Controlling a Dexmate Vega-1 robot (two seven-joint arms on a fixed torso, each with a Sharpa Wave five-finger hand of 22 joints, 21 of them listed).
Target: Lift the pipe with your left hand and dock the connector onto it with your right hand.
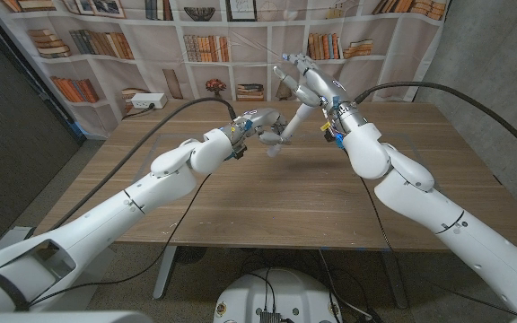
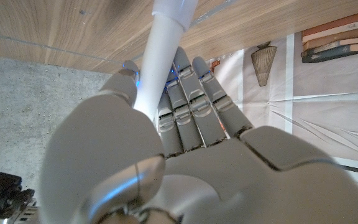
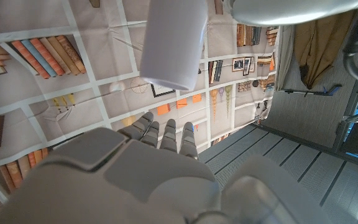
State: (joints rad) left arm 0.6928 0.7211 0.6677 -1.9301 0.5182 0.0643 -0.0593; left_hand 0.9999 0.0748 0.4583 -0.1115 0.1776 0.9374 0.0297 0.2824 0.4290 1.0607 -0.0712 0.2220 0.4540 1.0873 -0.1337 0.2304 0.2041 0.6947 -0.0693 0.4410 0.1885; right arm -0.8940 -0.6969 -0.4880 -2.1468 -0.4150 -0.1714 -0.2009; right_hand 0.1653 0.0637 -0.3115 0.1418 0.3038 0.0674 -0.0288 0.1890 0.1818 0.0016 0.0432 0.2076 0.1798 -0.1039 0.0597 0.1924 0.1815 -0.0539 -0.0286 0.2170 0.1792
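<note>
My left hand point(image 1: 251, 123) is raised over the middle of the wooden table point(image 1: 267, 202) and grips a white pipe point(image 1: 287, 121) that slants up toward my right hand point(image 1: 308, 79). In the left wrist view the fingers point(image 2: 191, 99) wrap the pipe point(image 2: 157, 68), and a wider white sleeve, the connector point(image 2: 178, 7), sits over its far end. The right wrist view shows the connector's free end point(image 3: 173, 43) just beyond my right hand's extended fingers point(image 3: 166, 134), with a strip of backdrop between them. Whether that hand still touches the connector I cannot tell.
A bookshelf-print backdrop point(image 1: 196, 45) hangs behind the table, with a white box point(image 1: 148, 101) at its foot on the left. Black cables point(image 1: 438, 87) trail from both arms. A grey wall point(image 1: 501, 72) stands on the right.
</note>
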